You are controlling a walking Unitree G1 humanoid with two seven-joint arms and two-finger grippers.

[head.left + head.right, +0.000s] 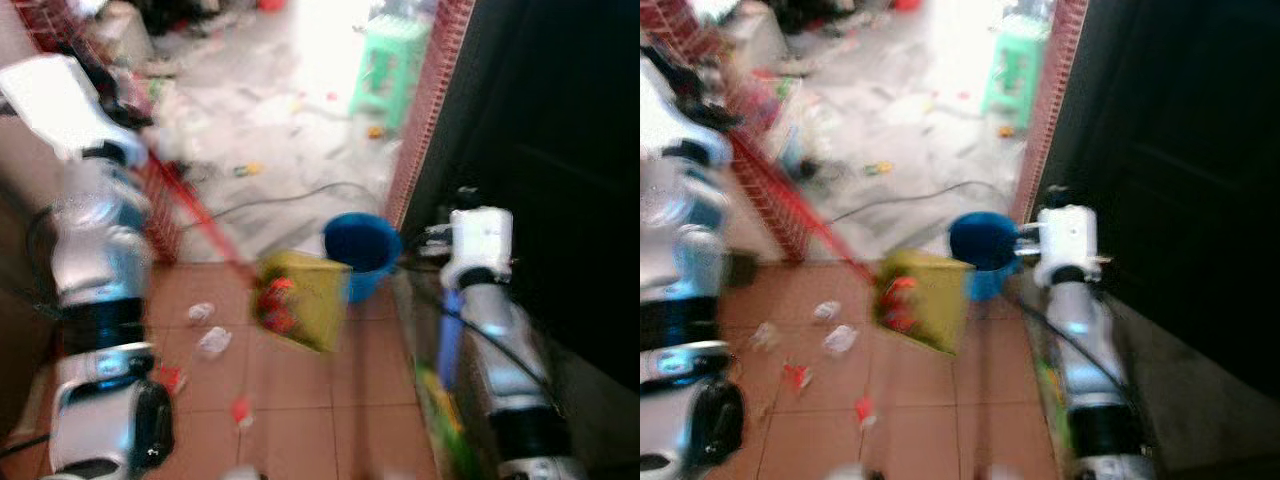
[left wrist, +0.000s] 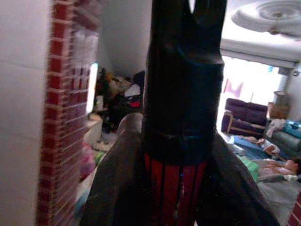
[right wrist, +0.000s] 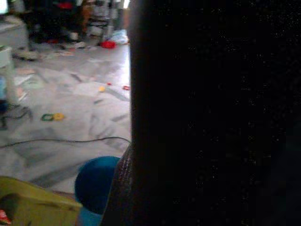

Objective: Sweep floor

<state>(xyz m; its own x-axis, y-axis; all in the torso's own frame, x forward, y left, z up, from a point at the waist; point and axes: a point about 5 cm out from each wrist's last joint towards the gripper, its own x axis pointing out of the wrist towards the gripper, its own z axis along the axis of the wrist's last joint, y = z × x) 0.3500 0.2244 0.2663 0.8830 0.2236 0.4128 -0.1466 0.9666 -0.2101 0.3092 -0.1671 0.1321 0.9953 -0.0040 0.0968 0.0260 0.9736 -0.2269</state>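
Note:
Everything is blurred. A yellow dustpan (image 1: 303,297) with red scraps in it hangs tilted over the terracotta tiles. Its red handle (image 1: 185,205) runs up and to the left to my left gripper (image 1: 125,150). In the left wrist view my left gripper (image 2: 176,188) is shut on that red handle (image 2: 175,197), just below its black end. My right arm (image 1: 480,250) reaches forward along the dark wall; a blue stick (image 1: 450,342) with green at its foot runs beside it. Litter (image 1: 212,341) lies on the tiles near the dustpan.
A blue bucket (image 1: 362,250) stands right behind the dustpan by a brick pillar (image 1: 418,130). A black cable (image 1: 300,192) crosses the grey floor beyond, which is scattered with scraps. A green stool (image 1: 386,65) stands farther back. A red-brick wall (image 1: 760,180) is on the left.

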